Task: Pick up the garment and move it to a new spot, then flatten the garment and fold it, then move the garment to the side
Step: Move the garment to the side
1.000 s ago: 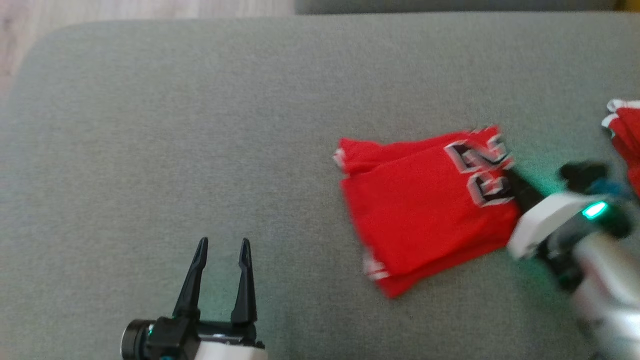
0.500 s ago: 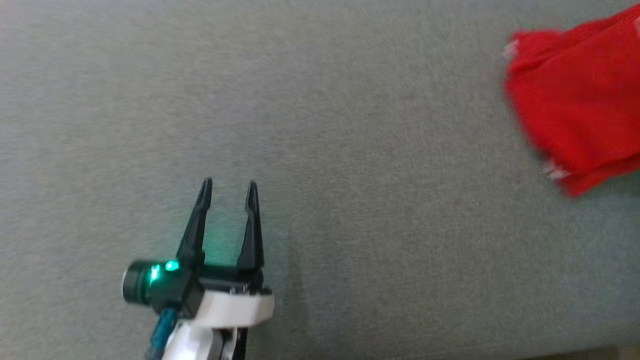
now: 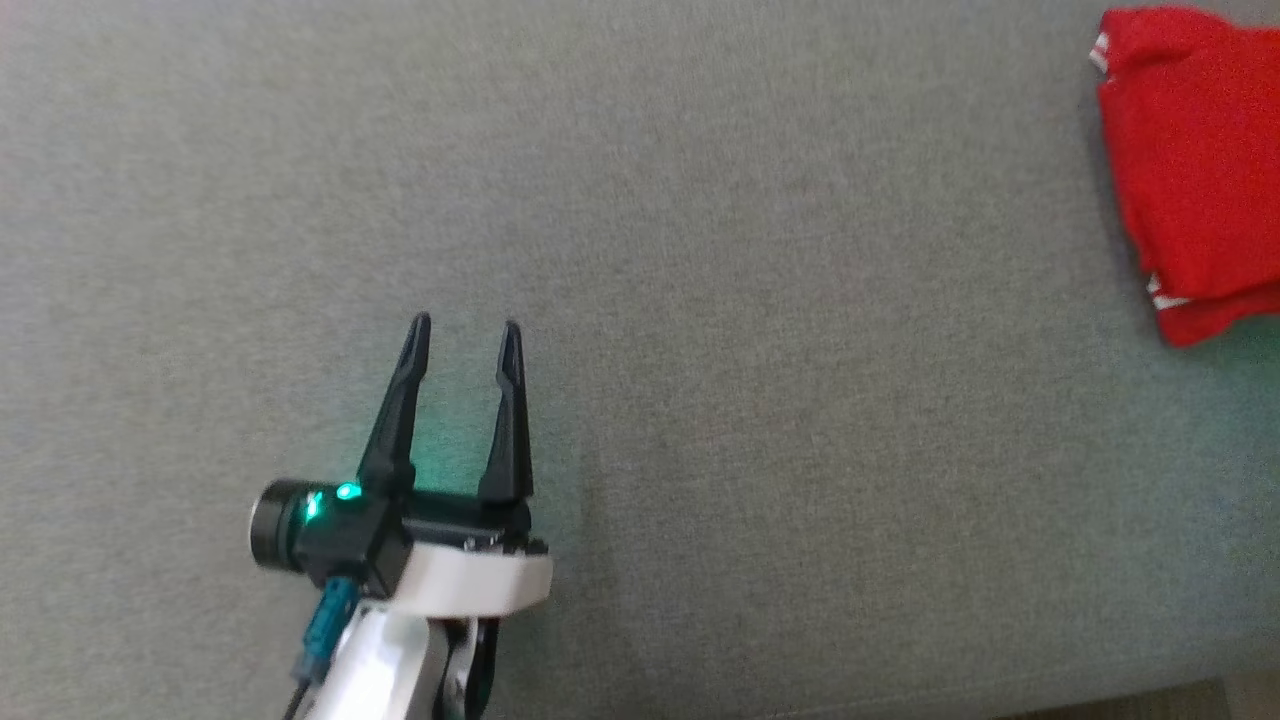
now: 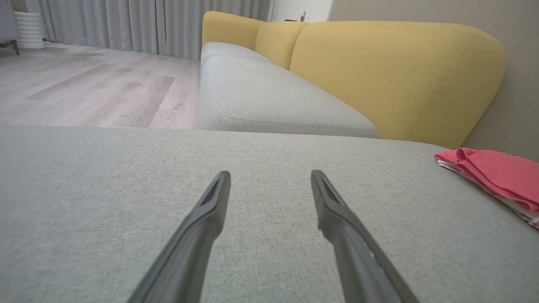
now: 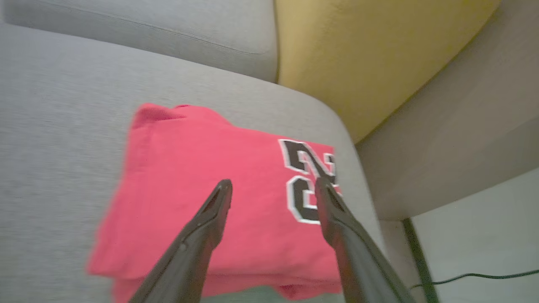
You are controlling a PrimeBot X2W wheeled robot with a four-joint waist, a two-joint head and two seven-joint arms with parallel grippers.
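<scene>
The garment [image 3: 1190,170], a red jersey with black-and-white numbers, lies folded on the grey cushion [image 3: 700,300] at the far right of the head view. In the right wrist view the jersey [image 5: 219,198] rests near the cushion's corner, and my right gripper [image 5: 273,185] hovers over it, open, holding nothing. My left gripper [image 3: 465,338] stands open above bare cushion at the lower left, far from the jersey. From the left wrist, the left gripper [image 4: 270,177] points along the cushion with the jersey [image 4: 494,174] off to the right.
A yellow sofa back [image 4: 391,71] and a second grey seat cushion [image 4: 269,101] lie beyond the work cushion. Wooden floor [image 4: 84,88] and curtains are at the left. The cushion's corner drops to pale floor [image 5: 476,235] with a black cable.
My right gripper has moved the jersey to the picture's right edge and the right arm has left the picture. The left gripper stays open.
</scene>
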